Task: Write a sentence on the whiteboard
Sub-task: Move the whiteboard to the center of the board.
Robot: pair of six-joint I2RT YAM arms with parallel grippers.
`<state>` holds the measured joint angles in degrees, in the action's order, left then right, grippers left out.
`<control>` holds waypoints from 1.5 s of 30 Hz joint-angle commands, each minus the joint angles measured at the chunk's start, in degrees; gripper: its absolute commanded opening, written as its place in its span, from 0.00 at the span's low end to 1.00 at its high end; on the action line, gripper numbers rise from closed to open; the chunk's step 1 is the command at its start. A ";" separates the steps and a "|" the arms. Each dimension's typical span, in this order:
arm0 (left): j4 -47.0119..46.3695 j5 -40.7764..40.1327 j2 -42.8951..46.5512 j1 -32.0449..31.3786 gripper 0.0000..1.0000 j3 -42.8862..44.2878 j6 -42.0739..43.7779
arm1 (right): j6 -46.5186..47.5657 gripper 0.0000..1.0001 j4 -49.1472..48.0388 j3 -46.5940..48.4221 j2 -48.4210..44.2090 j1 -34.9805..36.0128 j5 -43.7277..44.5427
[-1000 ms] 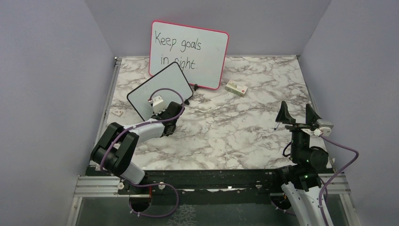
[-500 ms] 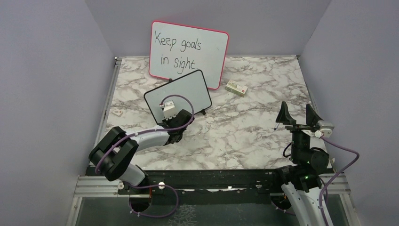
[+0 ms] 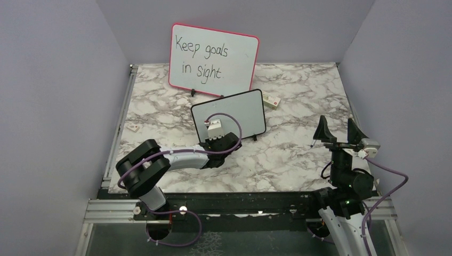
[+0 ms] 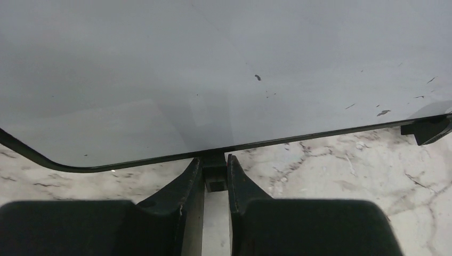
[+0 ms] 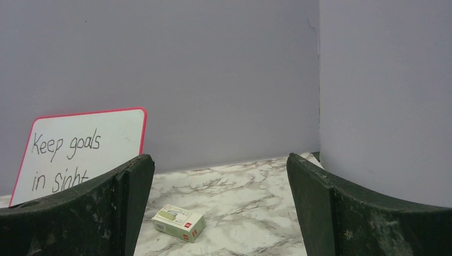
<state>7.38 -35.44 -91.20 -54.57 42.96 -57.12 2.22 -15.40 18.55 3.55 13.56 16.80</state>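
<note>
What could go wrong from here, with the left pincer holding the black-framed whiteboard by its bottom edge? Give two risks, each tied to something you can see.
1. The left pincer clamps only a narrow tab left of the middle of the whiteboard's bottom edge, so the board may swivel or slip.
2. In the top view its far corner overlaps the small box, and the pink-framed board stands behind; moving further back might knock either.

The whiteboard (image 3: pixel 237 109) stands near the middle of the counter (image 3: pixel 288 154). The left hand (image 4: pixel 216 170) is at its 6 o'clock edge, one finger on each side of the foot under the rim. The larger board (image 3: pixel 213 58) stands behind it at 11 o'clock. A box (image 3: pixel 272 101) lies just behind the whiteboard's 2 o'clock corner. A small block (image 3: pixel 133 127) lies at 9 o'clock. The right hand (image 3: pixel 337 130) is at 3 o'clock, well apart.
</note>
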 commanded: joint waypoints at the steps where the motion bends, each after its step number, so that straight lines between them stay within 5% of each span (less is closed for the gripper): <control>1: 0.62 3.49 -3.46 -3.17 0.00 3.74 -3.45 | 0.51 1.00 -1.81 -0.53 -1.22 0.32 -0.91; 21: 7.81 -4.99 -11.69 -2.27 0.00 14.63 -5.22 | 0.33 1.00 -0.91 -0.31 -2.15 0.59 -0.95; 34: 9.22 -7.03 -11.20 0.78 0.02 14.49 -5.18 | 0.42 1.00 -0.46 -0.18 -2.02 0.59 -1.00; 39: 9.21 -5.16 -9.12 0.61 0.35 13.50 -5.70 | 0.55 1.00 -0.23 0.00 -1.72 0.59 -0.90; 45: 9.23 -3.31 -4.61 -0.13 0.57 12.54 -4.08 | 0.59 1.00 0.09 0.22 -0.73 0.59 -0.86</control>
<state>16.25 -39.70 -100.66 -54.33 56.14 -61.93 2.22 -15.33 18.55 2.24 13.82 16.80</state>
